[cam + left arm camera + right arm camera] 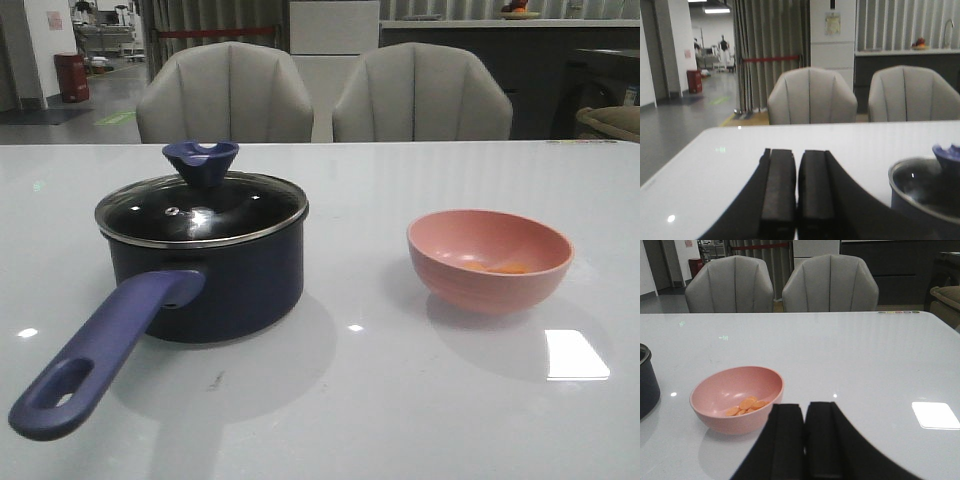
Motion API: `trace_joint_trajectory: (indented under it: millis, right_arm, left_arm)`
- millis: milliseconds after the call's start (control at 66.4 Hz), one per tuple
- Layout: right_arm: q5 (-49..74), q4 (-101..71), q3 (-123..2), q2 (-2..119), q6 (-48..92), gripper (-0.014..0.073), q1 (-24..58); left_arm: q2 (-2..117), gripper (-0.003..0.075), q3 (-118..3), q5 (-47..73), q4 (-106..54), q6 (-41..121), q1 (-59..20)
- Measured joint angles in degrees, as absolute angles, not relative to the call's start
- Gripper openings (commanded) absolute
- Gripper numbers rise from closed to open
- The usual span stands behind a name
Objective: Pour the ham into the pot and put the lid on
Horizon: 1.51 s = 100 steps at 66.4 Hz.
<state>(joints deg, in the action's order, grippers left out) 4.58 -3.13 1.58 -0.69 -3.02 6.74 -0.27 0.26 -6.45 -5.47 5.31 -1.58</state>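
Observation:
The dark navy pot (215, 275) stands on the left of the table, its long purple-blue handle (100, 350) pointing toward the front. The glass lid (200, 208) with its purple-blue knob (201, 161) rests on the pot. Orange ham (497, 267) bits lie inside the pink bowl (489, 262) on the right; the right wrist view shows the ham (746, 406) in the bowl (737, 399). My left gripper (797, 160) is shut and empty, back from the pot (922, 192). My right gripper (805, 412) is shut and empty, back from the bowl. Neither gripper appears in the front view.
Two grey chairs (225, 95) (422, 92) stand behind the table's far edge (400, 143). The white tabletop is glossy, with a bright window reflection (576, 355) at the front right.

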Motion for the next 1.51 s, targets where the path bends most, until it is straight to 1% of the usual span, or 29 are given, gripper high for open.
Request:
trace_joint_trajectory:
  millis: [90,196,392,542,618,708,919,994,1039,1145,1160,1190,1250,1310,1506]
  right_arm:
    - [4.6,-3.1,1.6,-0.7,-3.0,0.0142,6.7]
    - [4.6,-3.1,1.6,-0.7,-3.0,0.0142,6.7]
    - [4.6,-3.1,1.6,-0.7,-3.0,0.0142,6.7]
    - [4.6,-3.1,1.6,-0.7,-3.0,0.0142,6.7]
    - [4.6,-3.1,1.6,-0.7,-3.0,0.0142,6.7]
    - [4.6,-3.1,1.6,-0.7,-3.0,0.0142,6.7]
    - [4.6,-3.1,1.6,-0.7,-3.0,0.0142,6.7]
    - [4.6,-3.1,1.6,-0.7,-3.0,0.0142,6.7]
    - [4.6,-3.1,1.6,-0.7,-3.0,0.0142,6.7]
    - [4.6,-3.1,1.6,-0.7,-3.0,0.0142,6.7]
    - [4.6,-3.1,1.6,-0.7,-3.0,0.0142,6.7]
    - [4.6,-3.1,1.6,-0.7,-3.0,0.0142,6.7]
    - [4.6,-3.1,1.6,-0.7,-3.0,0.0142,6.7]
    - [4.6,-3.1,1.6,-0.7,-3.0,0.0142,6.7]
    - [4.6,-3.1,1.6,-0.7,-3.0,0.0142,6.7]
  left_arm:
    - [-0.3,0.0112,0.3,-10.2,-5.5,5.3,-1.6]
    - [-0.3,0.0112,-0.7,-9.3,-5.7,5.3,-1.6]
    - [0.4,0.0112,-10.2,2.2,-5.7,5.3,-1.6]
    - [4.3,0.0112,-17.3,14.6,-7.3,5.3,-1.6]
    - [5.8,0.0112,-19.0,19.0,-9.8,5.3,-1.6]
    - [6.6,0.0112,-19.5,21.4,-12.4,5.3,-1.6]
    - [6.8,0.0123,-19.5,22.8,-13.4,5.3,-1.6]
    - [6.9,0.0162,-19.4,23.3,-13.4,5.3,-1.6]
    - [6.9,0.0214,-19.4,23.4,-13.4,5.3,-1.6]
    - [6.9,0.0383,-19.4,24.1,-13.5,5.3,-1.6]
    - [6.9,0.0422,-19.4,24.1,-13.5,5.3,-1.6]
    - [6.9,0.0473,-19.4,24.4,-13.5,5.3,-1.6]
    - [6.9,0.0559,-19.4,24.9,-13.5,5.3,-1.6]
    - [6.9,0.0587,-19.4,25.2,-13.5,5.3,-1.6]
    - [6.9,0.0585,-18.8,24.9,-13.8,5.3,-1.6]
